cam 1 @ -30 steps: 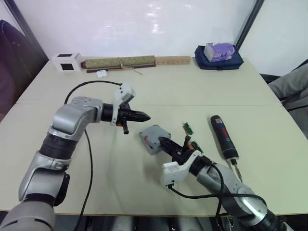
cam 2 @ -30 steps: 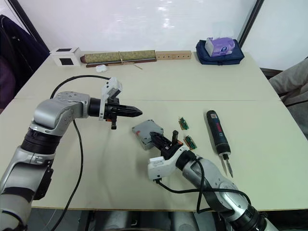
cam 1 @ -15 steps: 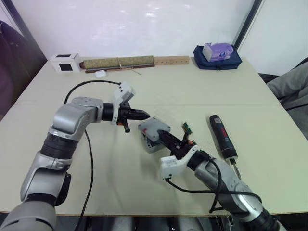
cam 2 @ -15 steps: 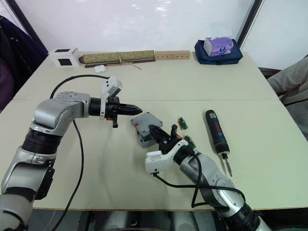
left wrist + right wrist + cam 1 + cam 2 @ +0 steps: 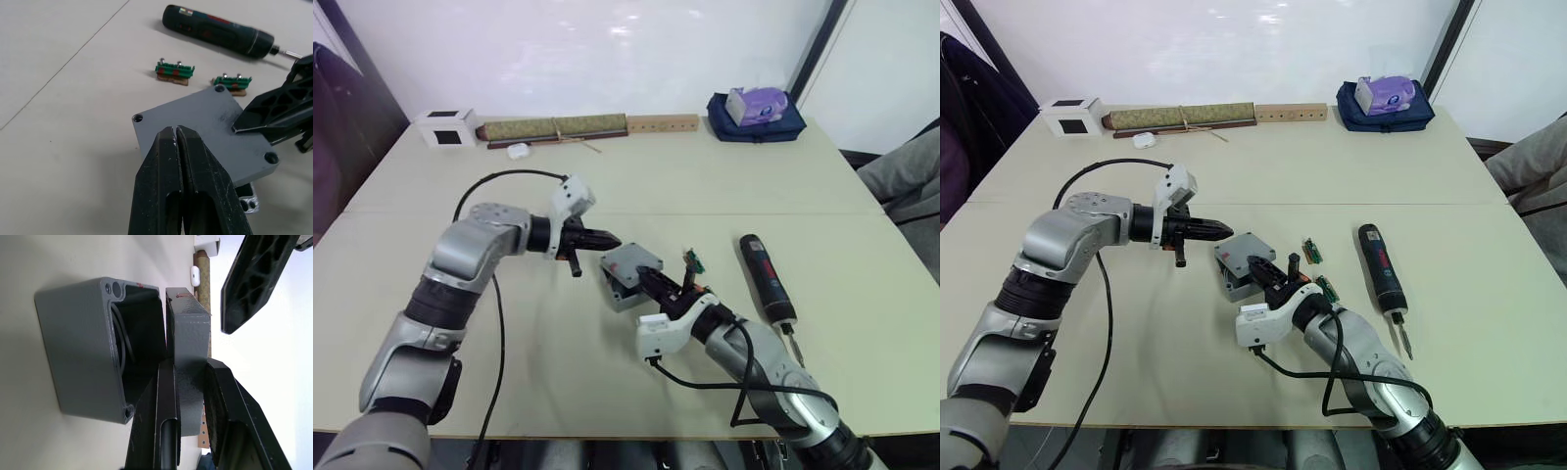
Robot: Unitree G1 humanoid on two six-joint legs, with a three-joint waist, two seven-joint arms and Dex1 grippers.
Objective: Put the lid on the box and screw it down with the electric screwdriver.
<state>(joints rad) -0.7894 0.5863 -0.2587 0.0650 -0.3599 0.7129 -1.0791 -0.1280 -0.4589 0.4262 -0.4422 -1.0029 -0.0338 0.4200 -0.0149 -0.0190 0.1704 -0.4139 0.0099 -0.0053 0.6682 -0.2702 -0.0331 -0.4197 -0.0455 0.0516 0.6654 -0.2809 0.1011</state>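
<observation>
**Lid held over the open box at mid-desk**

The beige desk [image 5: 862, 372] carries everything. Along its far edge lie a long rolled mat [image 5: 555, 127], a wooden strip [image 5: 663, 123], a dark blue pouch [image 5: 756, 122] with a purple tissue pack on top, and a white cube with a black face [image 5: 445, 126].

Right of centre the electric screwdriver [image 5: 767, 277] lies flat on the desk, bit pointing toward the robot, well apart from both end effectors.

At the middle sits the box [image 5: 93, 362], open, a grey wire visible inside. The lid [image 5: 210, 129] is above it, tilted and offset so that part of the box's opening shows. The right end effector [image 5: 188, 396] is clamped on the lid's edge (one finger inside the rim, one outside). The left end effector [image 5: 176, 147], its fingers pressed together, has its tip at the lid's outer face; contact cannot be judged.

Two small green circuit-board strips [image 5: 174, 72] lie between lid and screwdriver.
</observation>
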